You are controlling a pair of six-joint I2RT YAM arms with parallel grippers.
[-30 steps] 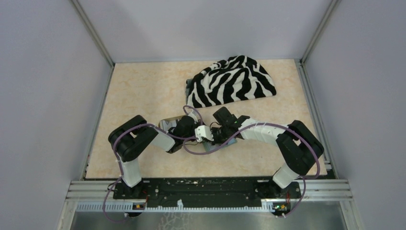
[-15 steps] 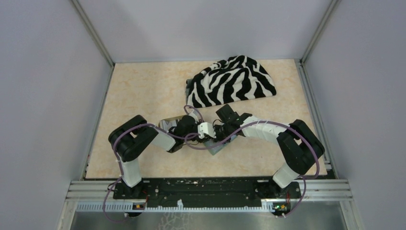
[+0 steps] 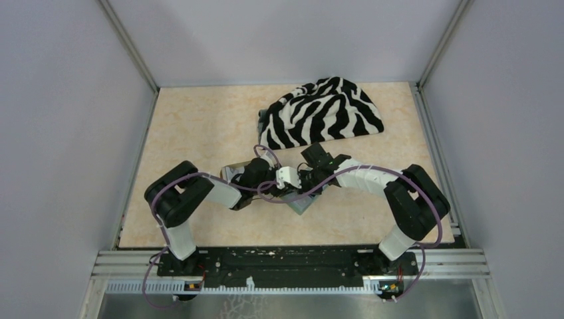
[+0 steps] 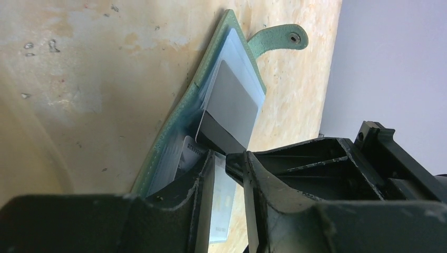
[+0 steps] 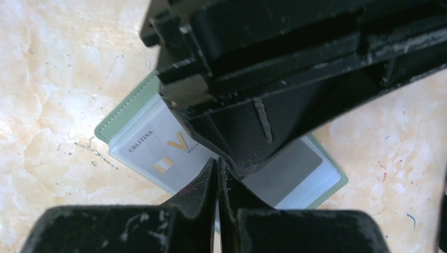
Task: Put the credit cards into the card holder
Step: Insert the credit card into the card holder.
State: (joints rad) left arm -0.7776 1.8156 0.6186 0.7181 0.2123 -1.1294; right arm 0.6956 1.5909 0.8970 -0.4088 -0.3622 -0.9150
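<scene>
One card holder (image 3: 302, 203), sage-green, lies open near the middle of the surface (image 3: 199, 126), credit cards (image 5: 158, 153) in its clear sleeves. Left gripper (image 4: 225, 158): jaws slightly spread, just over it. Right gripper (image 5: 217, 167): jaws pressed together, holding nothing. One zebra-striped cloth (image 3: 322, 113), farther back.

The table (image 3: 199, 126) is a flat surface with a beige marbled finish. A zebra-striped cloth (image 3: 322, 113) lies bunched on its far side, right of centre. The card holder (image 3: 300, 203) lies opened flat near the middle of the near side, green outer face down, clear sleeves up, apart from the cloth.
</scene>
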